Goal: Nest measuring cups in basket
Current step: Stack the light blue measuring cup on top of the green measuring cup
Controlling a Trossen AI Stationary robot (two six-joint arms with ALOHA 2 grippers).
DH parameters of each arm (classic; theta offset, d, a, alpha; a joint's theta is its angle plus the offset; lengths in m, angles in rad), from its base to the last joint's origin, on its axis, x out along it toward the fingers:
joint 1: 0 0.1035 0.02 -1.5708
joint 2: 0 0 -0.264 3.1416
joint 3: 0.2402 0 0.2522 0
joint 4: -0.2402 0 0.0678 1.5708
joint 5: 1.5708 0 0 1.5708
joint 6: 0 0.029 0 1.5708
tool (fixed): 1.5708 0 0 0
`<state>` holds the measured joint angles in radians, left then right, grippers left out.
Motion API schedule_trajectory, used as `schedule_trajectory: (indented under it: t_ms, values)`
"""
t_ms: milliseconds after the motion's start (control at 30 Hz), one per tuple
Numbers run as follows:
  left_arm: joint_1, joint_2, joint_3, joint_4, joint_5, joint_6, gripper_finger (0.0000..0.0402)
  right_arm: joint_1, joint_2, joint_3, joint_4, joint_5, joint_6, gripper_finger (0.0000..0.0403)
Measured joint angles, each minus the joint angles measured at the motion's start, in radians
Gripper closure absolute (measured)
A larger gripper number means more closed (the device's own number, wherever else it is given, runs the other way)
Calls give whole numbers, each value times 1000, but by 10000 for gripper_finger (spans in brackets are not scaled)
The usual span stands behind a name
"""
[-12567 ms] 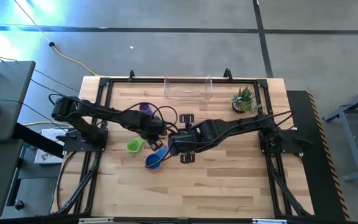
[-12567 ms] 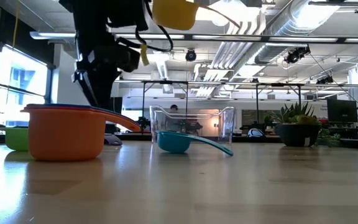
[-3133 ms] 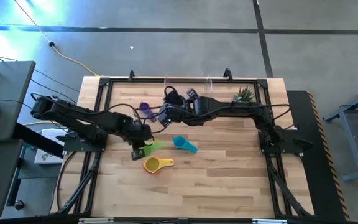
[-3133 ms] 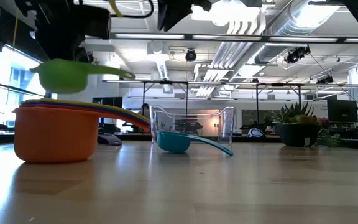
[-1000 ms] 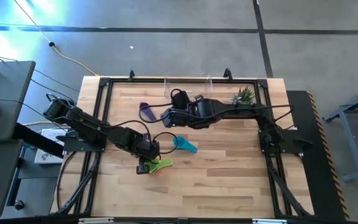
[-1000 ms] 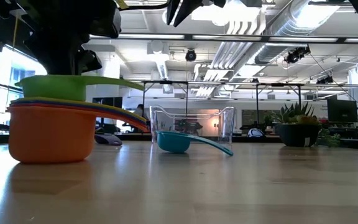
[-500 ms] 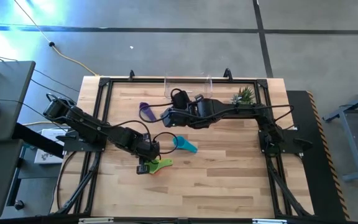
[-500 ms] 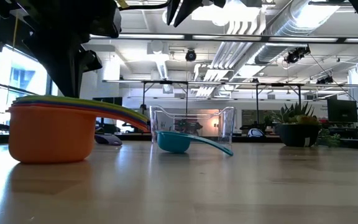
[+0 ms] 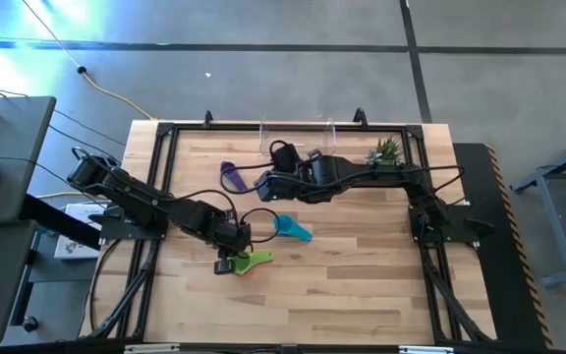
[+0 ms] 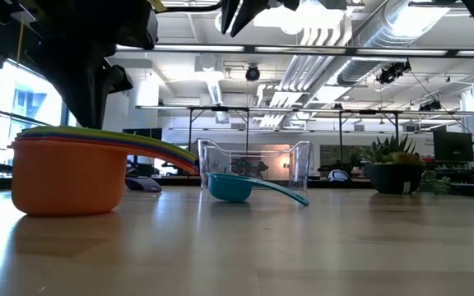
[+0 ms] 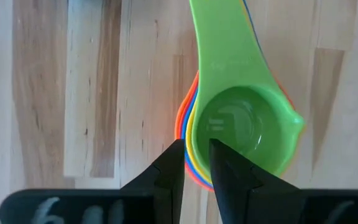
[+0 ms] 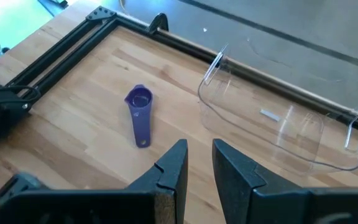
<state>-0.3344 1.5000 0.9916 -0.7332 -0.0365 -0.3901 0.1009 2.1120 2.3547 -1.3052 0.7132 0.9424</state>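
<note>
Butcher-block table in a large workshop; bright ceiling ducts show behind in the low view.

Green cup now seated on top of the nested stack, near the table's front-left. Orange cup outermost, with yellow and blue rims showing under the green. A second ago the green cup stood proud of the stack; it has since dropped flush.

Left gripper poised over the stack's rim. Its fingers have been easing apart, with a narrow gap now showing between them and nothing held.

Teal cup lies loose mid-table, purple cup apart toward the rear. Clear basket at the back edge holds no cup that I can see; small potted plant beside it.

Right gripper hovers between purple cup and basket, fingers narrowly parted, nothing visibly between them.

Judgement: four nested, two left, and the stack not yet in the basket.
</note>
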Motion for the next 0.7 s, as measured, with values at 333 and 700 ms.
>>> schedule_trajectory:
  t_ms: [333, 700]
  values:
    - [29, -41, -1, -150, -2, -2, 336, -3, 0, 0, -95, -107, -1, 336]
    - [98, -165, 0, -284, -87, -1, 336, -3, 0, -9, -172, -193, 0, 336]
